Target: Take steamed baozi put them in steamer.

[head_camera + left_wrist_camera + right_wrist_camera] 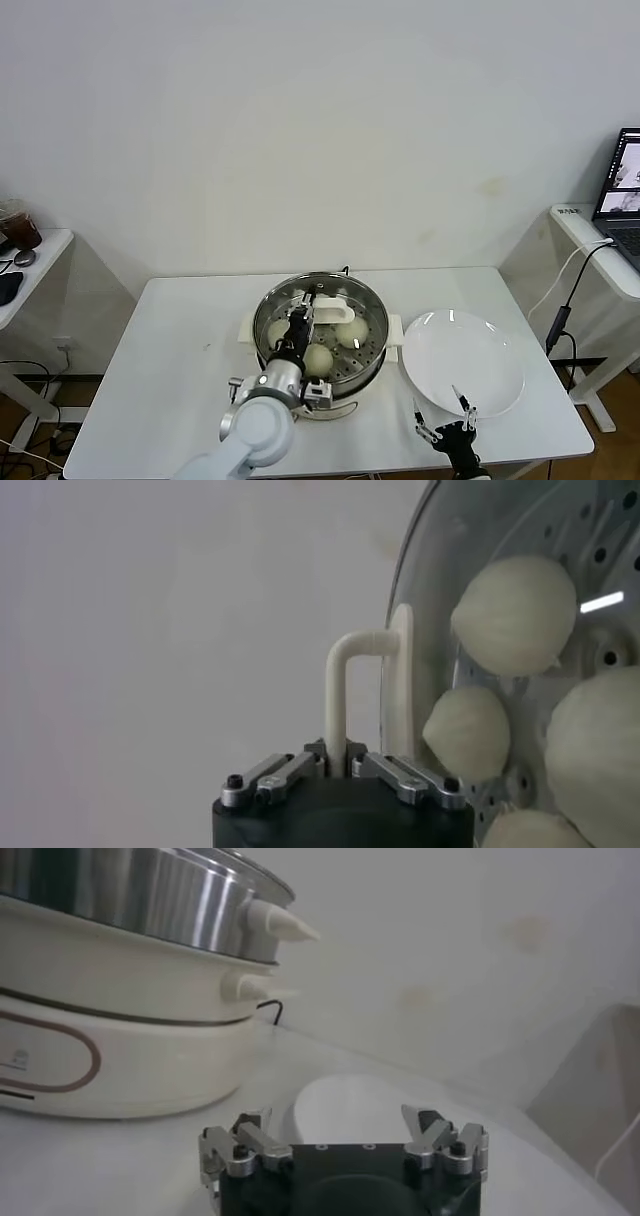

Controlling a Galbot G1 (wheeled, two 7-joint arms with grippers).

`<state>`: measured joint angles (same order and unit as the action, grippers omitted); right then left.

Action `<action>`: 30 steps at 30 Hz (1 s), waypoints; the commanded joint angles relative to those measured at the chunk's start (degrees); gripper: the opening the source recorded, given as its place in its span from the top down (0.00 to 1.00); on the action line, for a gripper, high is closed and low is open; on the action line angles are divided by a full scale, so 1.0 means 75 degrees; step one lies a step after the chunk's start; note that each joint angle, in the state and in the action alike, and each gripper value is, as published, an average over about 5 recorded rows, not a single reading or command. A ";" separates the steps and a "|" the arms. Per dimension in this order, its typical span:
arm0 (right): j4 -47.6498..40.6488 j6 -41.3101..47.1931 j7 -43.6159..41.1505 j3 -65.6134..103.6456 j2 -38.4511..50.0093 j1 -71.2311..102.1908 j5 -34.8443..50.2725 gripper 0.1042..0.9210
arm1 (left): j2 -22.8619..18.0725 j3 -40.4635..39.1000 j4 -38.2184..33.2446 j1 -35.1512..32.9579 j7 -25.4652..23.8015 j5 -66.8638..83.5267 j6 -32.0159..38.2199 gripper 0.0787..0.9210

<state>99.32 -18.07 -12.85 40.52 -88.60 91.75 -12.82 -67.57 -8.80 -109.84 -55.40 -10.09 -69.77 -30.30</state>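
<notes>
Four cream-white steamed baozi (318,358) already in shiny steel steamer (370,370). Left gripper (345,765) pinching white-handled glass lid (352,680); early release risks off-centre seating. Right gripper (446,417) parked spread beside white plate (490,350).

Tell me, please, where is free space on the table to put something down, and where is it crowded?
The white table is bare left of the steamer, and along its far edge. The plate looks empty too. The middle is crowded: steamer with baozi, glass lid and left claw above. The right claw takes the near right edge.
</notes>
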 commanded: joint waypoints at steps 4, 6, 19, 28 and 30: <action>-0.0004 0.0003 -0.0017 -0.0048 0.0019 -0.0002 -0.0032 0.12 | 0.0046 0.0330 -0.0907 -0.1177 0.1315 0.1778 0.0638 0.66; 0.0008 0.0001 -0.0019 -0.0057 0.0037 0.0011 -0.0028 0.12 | 0.0057 0.0461 -0.1156 -0.1494 0.1616 0.2432 0.0911 0.59; 0.0247 -0.0008 -0.0045 -0.0161 0.0385 0.0240 0.0382 0.12 | -0.0645 0.3157 -0.2945 -0.5496 0.2861 0.7939 0.4220 0.16; 0.1186 0.0429 -0.0162 -0.0312 0.1494 0.1132 0.1742 0.12 | -0.1113 0.5014 -0.3178 -0.8218 0.3262 0.9688 0.5780 0.12; 0.1375 0.0530 -0.0112 -0.0385 0.1712 0.1375 0.2025 0.12 | -0.1258 0.5181 -0.2809 -0.8331 0.3379 0.9762 0.6115 0.12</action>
<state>103.33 -16.67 -13.60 38.97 -83.52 95.59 -7.39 -72.69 14.72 -129.53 -95.22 9.58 -16.90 -1.09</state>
